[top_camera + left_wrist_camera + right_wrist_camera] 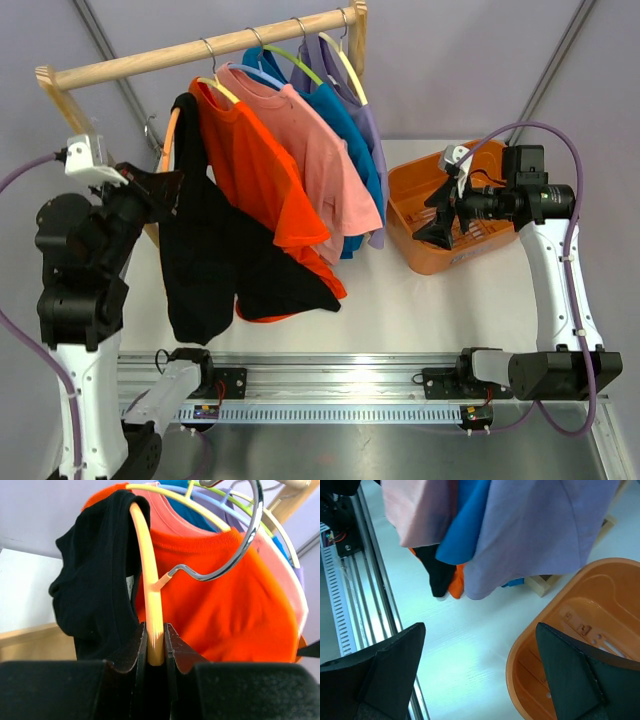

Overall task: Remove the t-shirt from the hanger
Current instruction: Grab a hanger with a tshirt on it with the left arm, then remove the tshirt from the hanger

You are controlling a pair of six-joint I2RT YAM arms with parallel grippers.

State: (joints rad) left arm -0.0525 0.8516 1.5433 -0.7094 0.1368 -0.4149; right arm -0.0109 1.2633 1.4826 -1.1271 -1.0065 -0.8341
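The left gripper (155, 647) pinches the pale orange hanger (149, 580) tight, moving it along with the black t-shirt (95, 580) (draped over its top). The right gripper (480, 665) hovers wide open, empty, by the basket (600, 575).

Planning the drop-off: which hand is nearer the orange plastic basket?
Right. The right hand hangs open over the edge of the orange plastic basket; the left hand is across the table, shut on the yellow hanger.
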